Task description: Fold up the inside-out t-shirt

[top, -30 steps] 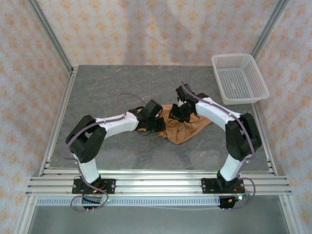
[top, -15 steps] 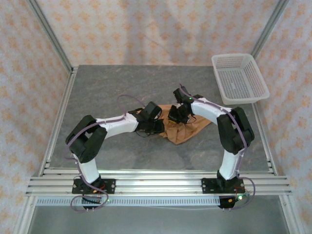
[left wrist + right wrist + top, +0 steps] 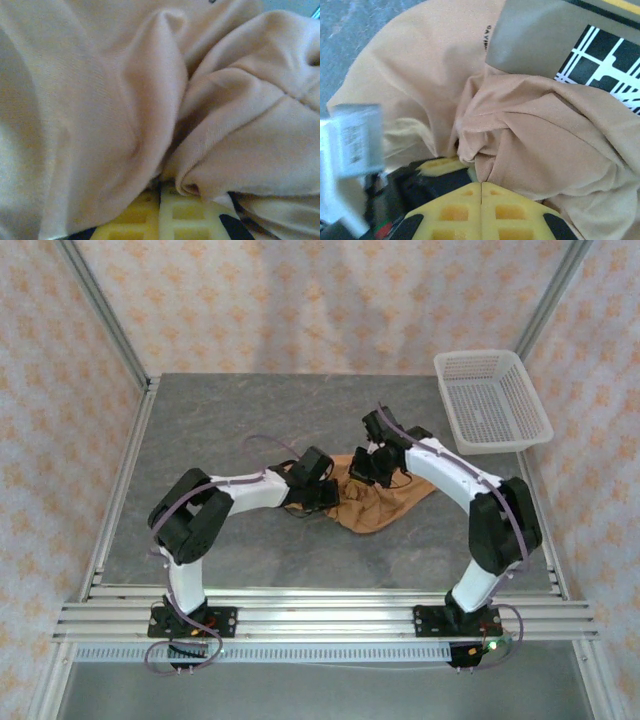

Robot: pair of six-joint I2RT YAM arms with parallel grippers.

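Crumpled tan t-shirt (image 3: 378, 506), left hand (image 3: 326, 493) at its left edge, right hand (image 3: 367, 469) at its far side

- A short line of small dark capitals (image 3: 487, 38) runs down the t-shirt (image 3: 545, 140) beside the checked patch (image 3: 600, 65). It seems to begin "GAV"; the rest is too small to read.
- The white label (image 3: 357, 135) carries rows of fine print, too blurred to read.

Left arm (image 3: 240, 490) and right arm (image 3: 450, 472) bend inward, wrists low. Left gripper (image 3: 160, 187) and right gripper (image 3: 480, 183) each press 2 yellow pads (image 3: 455, 212) together, pinching the t-shirt (image 3: 385, 505)
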